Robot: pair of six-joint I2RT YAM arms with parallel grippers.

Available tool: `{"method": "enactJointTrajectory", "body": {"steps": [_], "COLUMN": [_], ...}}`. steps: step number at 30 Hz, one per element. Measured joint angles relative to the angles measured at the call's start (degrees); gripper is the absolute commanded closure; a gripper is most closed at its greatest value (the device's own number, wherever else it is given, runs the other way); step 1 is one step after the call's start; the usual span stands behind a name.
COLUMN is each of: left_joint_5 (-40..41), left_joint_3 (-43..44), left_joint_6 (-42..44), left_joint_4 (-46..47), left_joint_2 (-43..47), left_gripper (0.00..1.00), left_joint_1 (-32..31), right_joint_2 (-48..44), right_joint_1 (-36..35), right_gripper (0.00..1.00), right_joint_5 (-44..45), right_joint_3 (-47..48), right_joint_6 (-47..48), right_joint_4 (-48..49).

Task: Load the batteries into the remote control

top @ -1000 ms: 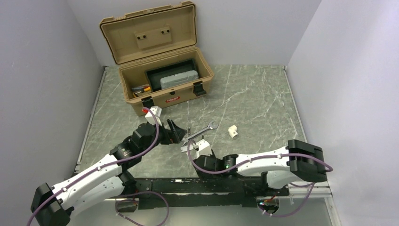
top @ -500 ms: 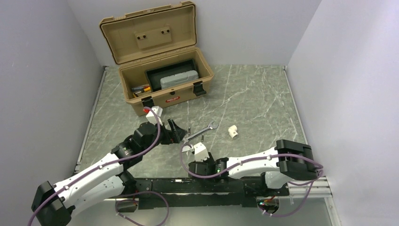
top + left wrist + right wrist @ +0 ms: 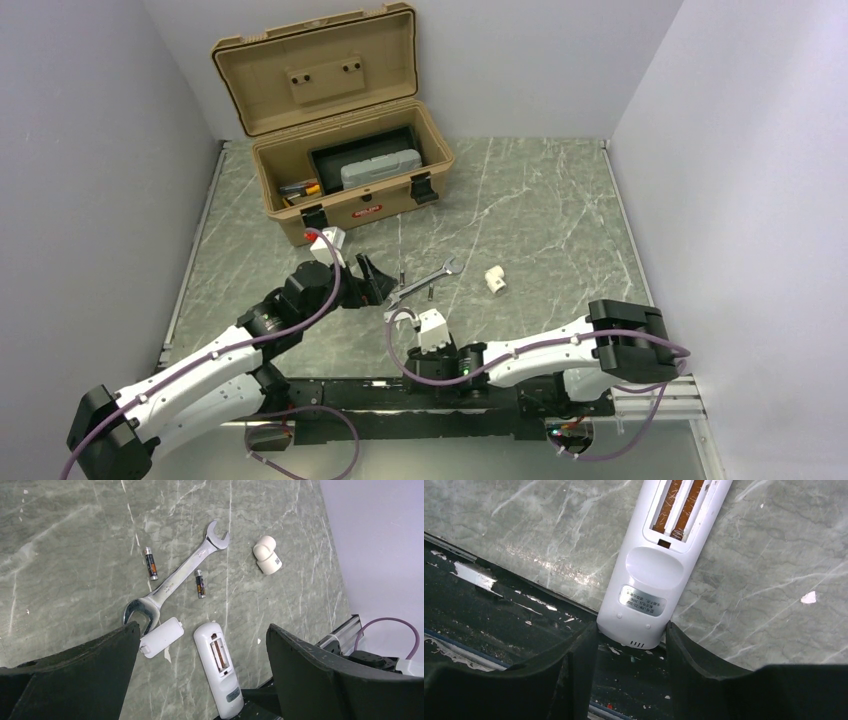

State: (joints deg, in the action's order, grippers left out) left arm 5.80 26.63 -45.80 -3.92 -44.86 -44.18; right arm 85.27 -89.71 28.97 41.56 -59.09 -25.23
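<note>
Right pincer (image 3: 631, 631) clamped on remote control (image 3: 651, 570) end — top cut off; left pincer (image 3: 202, 626) apart.

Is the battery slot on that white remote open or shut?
Open and empty: the remote control shows a bare recess, its cover lies beside it, and two batteries lie by the wrench.

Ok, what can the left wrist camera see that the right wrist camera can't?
Only the left wrist view: the wrench, two loose batteries, the white battery cover and a small white curved piece. Only the right wrist view: the right gripper clamped on the remote control's near end, plain to see. Both: the remote control lying with its empty battery slot facing up, on the green marbled table.
</note>
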Motion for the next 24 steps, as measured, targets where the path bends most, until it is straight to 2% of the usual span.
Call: {"method": "enactJointTrajectory", "body": {"steps": [5,14,19,24], "left_joint_5": [-0.52,-8.76,-15.02,-17.57], "left_joint_3": [-0.26,-4.72,-8.66,-10.25], "left_joint_6": [0.33,4.55,7.80,13.88], "left_joint_4": [0.48,9.60,18.14,20.96], "left_joint_2": [0.02,0.90,0.92,0.92], "left_gripper": [0.01,0.01,0.00,0.05], "left_joint_1": [0.02,0.17,0.17,0.17], "right_joint_2": [-2.14,-22.95,-31.04,-35.74], "right_joint_1": [-0.42,-0.48,-0.13,0.61], "right_gripper": [0.58,0.60,0.62,0.63], "right_joint_5": [0.48,0.79,0.94,1.29], "right_joint_3": [-1.38,-9.99,-12.11,-12.39], "right_joint_6": [-1.92,-0.96,-0.31,-0.26], "right_joint_4": [-0.76,2.10,3.32,2.93]}}
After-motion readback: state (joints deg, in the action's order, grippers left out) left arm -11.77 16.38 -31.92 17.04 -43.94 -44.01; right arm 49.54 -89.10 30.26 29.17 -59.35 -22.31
